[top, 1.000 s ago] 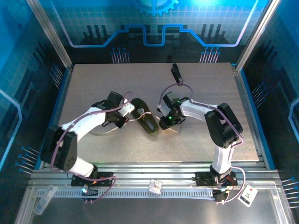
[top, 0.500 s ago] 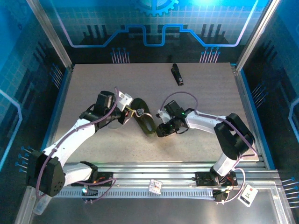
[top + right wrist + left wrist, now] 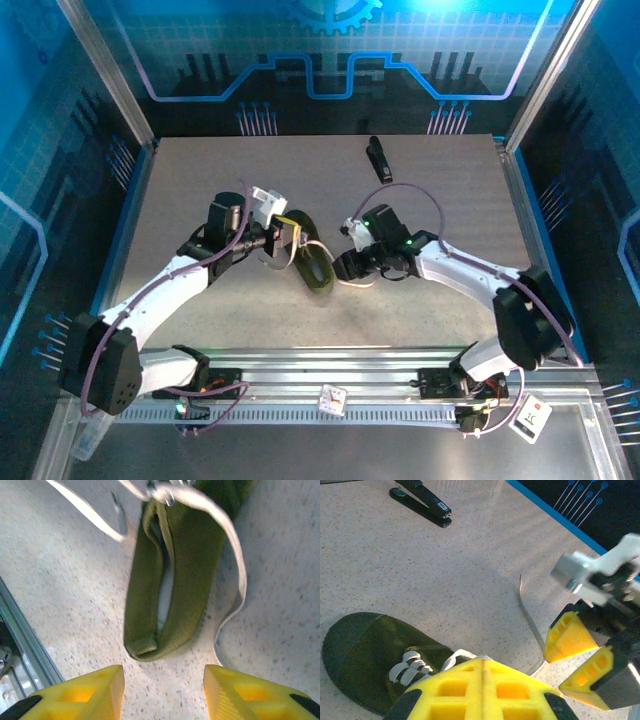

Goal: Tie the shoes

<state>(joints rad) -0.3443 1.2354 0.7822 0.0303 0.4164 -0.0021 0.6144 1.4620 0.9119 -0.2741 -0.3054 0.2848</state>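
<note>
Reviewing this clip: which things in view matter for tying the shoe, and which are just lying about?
Belongs to the job:
- olive-green shoe
- its whitish laces
- left gripper, shut
- right gripper, open

Just lying about:
- black clip-like object, at the far side of the table, apart from the shoe

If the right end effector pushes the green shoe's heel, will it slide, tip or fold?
Likely slides, not tips: the shoe lies flat on the smooth table. Its thin fabric heel may buckle. The loose lace should trail limply.

shoe (image 3: 190, 555) toe cut off, lace (image 3: 241, 570) leaving frame
</note>
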